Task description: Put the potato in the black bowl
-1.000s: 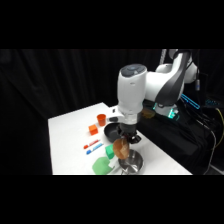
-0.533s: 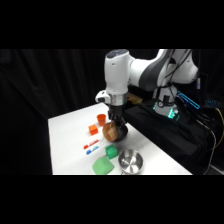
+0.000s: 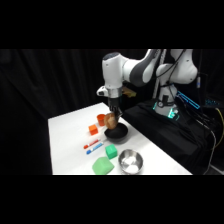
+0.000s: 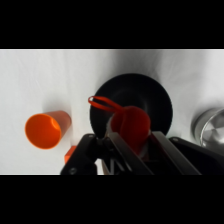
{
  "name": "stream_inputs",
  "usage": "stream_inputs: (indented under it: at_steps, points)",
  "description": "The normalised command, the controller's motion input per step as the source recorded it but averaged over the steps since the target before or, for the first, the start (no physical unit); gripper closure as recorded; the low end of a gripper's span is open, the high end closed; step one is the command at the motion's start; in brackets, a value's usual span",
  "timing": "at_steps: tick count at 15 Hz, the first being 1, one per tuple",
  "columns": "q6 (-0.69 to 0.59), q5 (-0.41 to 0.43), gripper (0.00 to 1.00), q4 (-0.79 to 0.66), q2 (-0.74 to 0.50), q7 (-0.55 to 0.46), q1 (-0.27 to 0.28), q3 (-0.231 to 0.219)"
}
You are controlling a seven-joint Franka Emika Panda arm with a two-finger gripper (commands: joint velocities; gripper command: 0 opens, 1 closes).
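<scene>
The potato (image 3: 111,120) is a tan-brown lump held just above the black bowl (image 3: 118,134), with my gripper (image 3: 112,118) shut on it. In the wrist view the potato (image 4: 131,121) looks reddish-orange between my two fingers, and the gripper (image 4: 131,136) hangs over the near part of the round black bowl (image 4: 156,96). A thin red loop (image 4: 101,103) lies at the bowl's left rim.
An orange cup (image 3: 101,119) (image 4: 45,130) and an orange block (image 3: 93,130) stand left of the bowl. A shiny metal bowl (image 3: 130,161) (image 4: 212,127) sits at the front, with green pieces (image 3: 106,159) and a red and a blue marker (image 3: 92,146) nearby.
The arm has swung from above the metal bowl at the front back to the black bowl, carrying the potato, and has moved a little farther back over it.
</scene>
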Motion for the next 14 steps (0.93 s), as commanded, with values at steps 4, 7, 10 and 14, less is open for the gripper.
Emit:
stream_inputs:
  at_steps: [4,7,10,14]
  points:
    - [0.21,0.039,0.66,-0.18,-0.05,-0.11,-0.039,-0.003]
    - [0.39,-0.03,0.41,-0.07,0.07,-0.11,-0.072,-0.045]
    - [0.35,-0.026,0.18,0.01,0.11,-0.17,-0.096,-0.078]
    - [-0.02,-0.064,0.0,-0.02,-0.17,-0.12,-0.048,-0.045]
